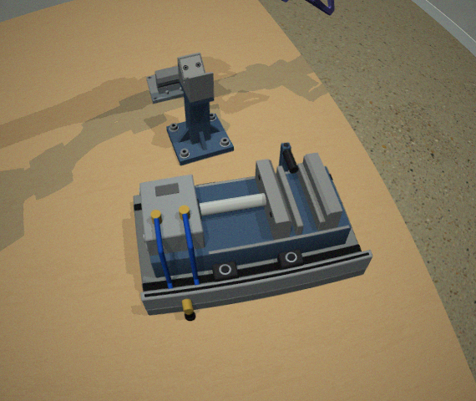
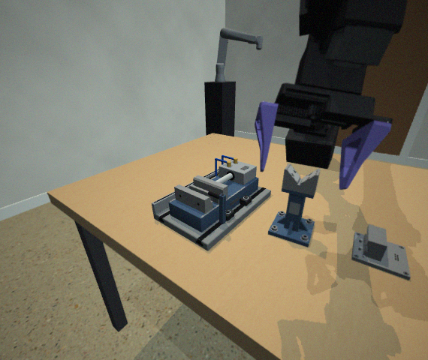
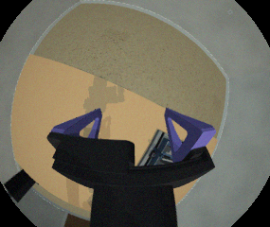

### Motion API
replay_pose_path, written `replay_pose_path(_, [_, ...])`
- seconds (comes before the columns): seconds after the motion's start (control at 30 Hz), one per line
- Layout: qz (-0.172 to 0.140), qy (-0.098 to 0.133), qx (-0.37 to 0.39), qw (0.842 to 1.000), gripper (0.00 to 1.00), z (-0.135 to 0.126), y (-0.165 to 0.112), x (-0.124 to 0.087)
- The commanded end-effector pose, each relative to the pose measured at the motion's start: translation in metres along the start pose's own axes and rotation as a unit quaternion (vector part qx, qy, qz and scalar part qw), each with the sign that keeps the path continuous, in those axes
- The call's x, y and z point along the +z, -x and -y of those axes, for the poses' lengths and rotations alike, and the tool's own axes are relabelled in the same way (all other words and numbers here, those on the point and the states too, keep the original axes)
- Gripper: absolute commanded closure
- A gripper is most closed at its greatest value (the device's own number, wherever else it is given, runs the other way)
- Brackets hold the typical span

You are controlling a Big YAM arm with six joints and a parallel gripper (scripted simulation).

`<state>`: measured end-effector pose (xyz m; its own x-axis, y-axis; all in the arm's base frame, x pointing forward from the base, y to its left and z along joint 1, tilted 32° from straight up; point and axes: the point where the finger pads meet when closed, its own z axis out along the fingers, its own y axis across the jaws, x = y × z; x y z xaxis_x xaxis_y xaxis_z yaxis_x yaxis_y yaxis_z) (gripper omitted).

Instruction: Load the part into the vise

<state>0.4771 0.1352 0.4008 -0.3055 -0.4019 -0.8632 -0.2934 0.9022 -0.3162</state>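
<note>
The part (image 2: 376,241), a grey block, stands on the infeed plate at the table's right; in the top view it (image 1: 167,76) is half hidden behind the V-block (image 1: 194,82). The vise (image 1: 246,224) is open and empty, with the fixed jaw (image 1: 322,190), the moving jaw (image 1: 272,198) on the white rod, and the black work stop (image 1: 289,157). My gripper (image 2: 302,178) is open and empty, high in the air close to the exterior camera, well above the table. In the wrist view its purple fingers are spread with nothing between them.
The V-block on its blue stand (image 2: 297,197) is between the vise (image 2: 210,197) and the infeed plate. A dark post with a pipe (image 2: 219,104) stands at the table's far edge. Blue air hoses (image 1: 175,248) run along the vise's cylinder end.
</note>
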Motion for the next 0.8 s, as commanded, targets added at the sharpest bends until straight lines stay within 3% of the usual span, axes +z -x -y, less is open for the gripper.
replay_pose_path(0.0, [-0.03, 0.035, -0.089, 0.995, 0.0, -0.037, 0.011, -0.007])
replay_pose_path(0.1, [-0.061, 0.065, -0.149, 0.985, 0.0, -0.069, -0.002, -0.016])
replay_pose_path(0.2, [-0.069, 0.074, -0.167, 0.981, 0.0, -0.077, -0.006, -0.019])
replay_pose_path(0.23, [-0.085, 0.091, -0.204, 0.971, 0.0, -0.094, -0.014, -0.026])
replay_pose_path(0.37, [-0.124, 0.128, -0.276, 0.944, 0.0, -0.126, -0.045, -0.038])
replay_pose_path(0.4, [-0.126, 0.129, -0.279, 0.943, 0.0, -0.127, -0.047, -0.038])
replay_pose_path(0.47, [-0.135, 0.15, -0.331, 0.922, 0.0, -0.143, -0.047, -0.054])
replay_pose_path(0.5, [-0.136, 0.152, -0.338, 0.919, 0.0, -0.145, -0.047, -0.056])
replay_pose_path(0.57, [-0.146, 0.172, -0.387, 0.894, 0.0, -0.16, -0.054, -0.071])
replay_pose_path(0.6, [-0.147, 0.173, -0.39, 0.892, 0.0, -0.161, -0.055, -0.072])
replay_pose_path(0.67, [-0.161, 0.192, -0.436, 0.865, 0.0, -0.173, -0.069, -0.084])
replay_pose_path(0.73, [-0.161, 0.192, -0.436, 0.865, 0.0, -0.173, -0.069, -0.084])
replay_pose_path(0.77, [-0.165, 0.199, -0.454, 0.853, 0.0, -0.178, -0.072, -0.089])
